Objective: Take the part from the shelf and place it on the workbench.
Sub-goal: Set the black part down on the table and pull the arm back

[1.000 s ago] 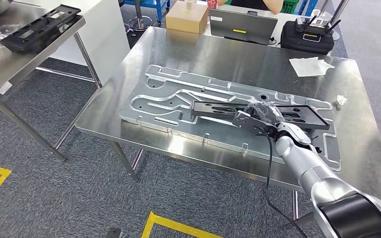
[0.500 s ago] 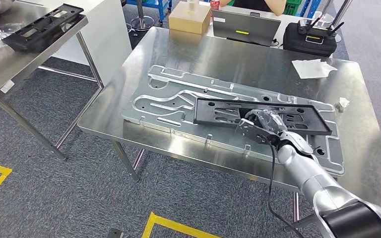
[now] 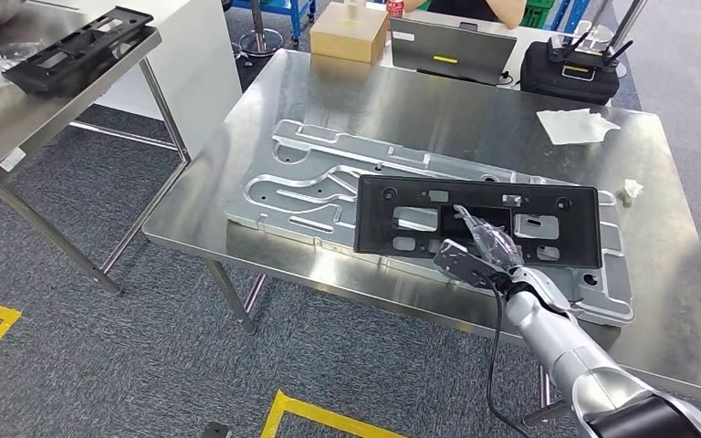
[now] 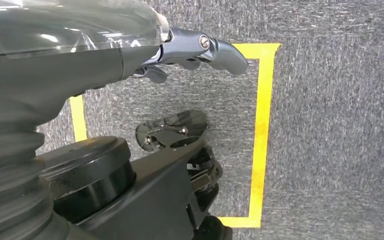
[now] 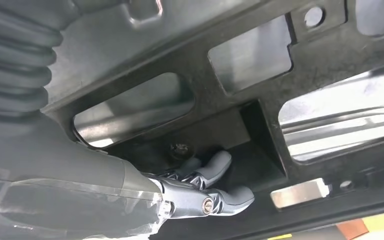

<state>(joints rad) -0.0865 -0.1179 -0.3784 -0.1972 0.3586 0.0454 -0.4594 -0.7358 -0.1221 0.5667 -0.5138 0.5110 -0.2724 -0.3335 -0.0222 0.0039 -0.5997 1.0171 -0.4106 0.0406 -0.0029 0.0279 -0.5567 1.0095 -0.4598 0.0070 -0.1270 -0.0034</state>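
Note:
My right hand [image 3: 479, 254] reaches into the middle recess of a long black plastic part [image 3: 374, 214] with several rectangular cut-outs. The part stands tilted up on its long edge, its face toward me, over the machined aluminium plate [image 3: 301, 182] on the steel workbench [image 3: 402, 109]. In the right wrist view my fingers [image 5: 215, 192] curl into the middle recess of the black part [image 5: 180, 55]. A second black part [image 3: 78, 50] lies on the steel shelf table [image 3: 0, 128] at the upper left. My left hand [image 4: 200, 47] hangs over grey carpet, holding nothing.
At the bench's far edge stand a cardboard box [image 3: 351, 32], a laptop [image 3: 452, 50] and a black case [image 3: 570, 73]. A white cloth [image 3: 575, 125] lies at the far right. A person [image 3: 475, 7] sits behind. Yellow tape [image 3: 329, 415] marks the floor.
The black part has tipped up from nearly flat to standing with its face toward me. My right hand has drawn back toward the bench's near edge.

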